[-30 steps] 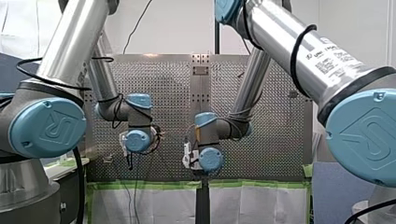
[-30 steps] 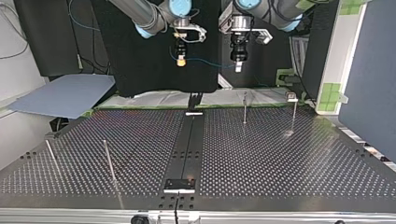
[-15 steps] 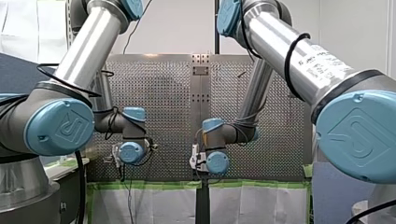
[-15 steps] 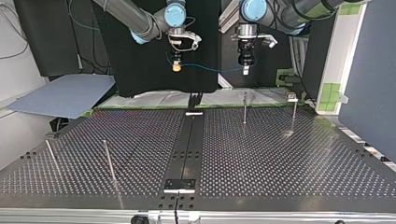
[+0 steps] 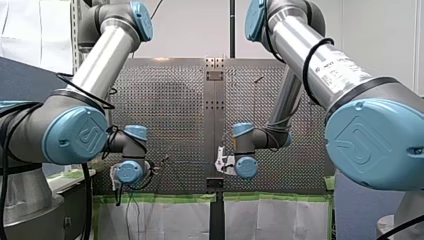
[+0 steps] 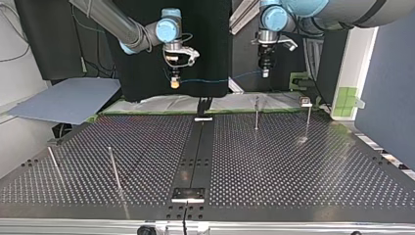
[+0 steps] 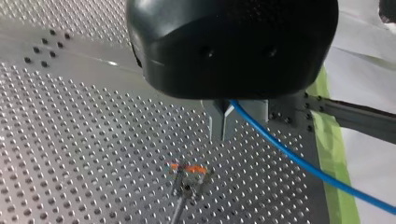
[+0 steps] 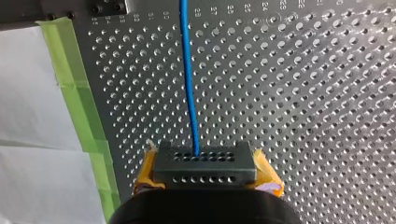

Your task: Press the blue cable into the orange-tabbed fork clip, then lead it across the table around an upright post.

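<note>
- My left tool (image 7: 223,134) is pinched narrow on the blue cable (image 7: 299,161), with the orange-tabbed fork clip (image 7: 187,171) on the desk (image 7: 70,140) ahead of it.
- My right tool (image 8: 205,161), farther from the clip, clamps the same cable.
- The cable hangs between them, outside the clip.

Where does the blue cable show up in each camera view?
Front view: cannot make it out.
Top view: blue cable strung between my right gripper and my left gripper.
Left wrist view: leaves my left gripper's fingers, crossing the green tape.
Right wrist view: runs straight ahead from my right gripper.
Shared landmark: green tape edging the table.
</note>
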`<action>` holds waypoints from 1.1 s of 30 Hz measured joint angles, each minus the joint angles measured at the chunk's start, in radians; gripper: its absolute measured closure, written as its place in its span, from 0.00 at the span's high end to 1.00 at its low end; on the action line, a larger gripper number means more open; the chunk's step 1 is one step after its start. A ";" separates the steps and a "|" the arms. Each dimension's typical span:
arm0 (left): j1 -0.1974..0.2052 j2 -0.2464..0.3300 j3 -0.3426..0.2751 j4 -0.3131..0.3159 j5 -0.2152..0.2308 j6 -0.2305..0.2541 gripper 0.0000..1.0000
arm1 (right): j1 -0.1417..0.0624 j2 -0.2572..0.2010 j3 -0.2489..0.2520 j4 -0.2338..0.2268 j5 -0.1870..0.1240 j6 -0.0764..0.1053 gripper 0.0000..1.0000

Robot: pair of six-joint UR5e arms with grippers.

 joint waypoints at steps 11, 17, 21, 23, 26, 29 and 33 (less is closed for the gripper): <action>0.017 -0.005 0.029 -0.043 0.086 -0.003 0.01 | -0.026 0.029 -0.052 0.028 -0.100 -0.039 0.00; 0.019 -0.005 0.086 -0.092 0.113 -0.014 0.01 | -0.046 0.036 -0.072 0.034 -0.119 -0.043 0.00; 0.024 -0.009 0.125 -0.104 0.114 -0.036 0.01 | -0.063 0.046 -0.085 0.045 -0.124 -0.045 0.00; 0.027 -0.020 0.146 -0.111 0.113 -0.040 0.01 | -0.072 0.054 -0.092 0.048 -0.129 -0.046 0.00; 0.033 -0.044 0.176 -0.116 0.101 -0.041 0.01 | -0.081 0.068 -0.101 0.053 -0.140 -0.058 0.00; 0.043 -0.071 0.193 -0.113 0.078 -0.043 0.01 | -0.087 0.079 -0.107 0.059 -0.150 -0.080 0.00; 0.068 -0.100 0.200 -0.098 0.056 -0.049 0.01 | -0.091 0.094 -0.116 0.063 -0.161 -0.097 0.00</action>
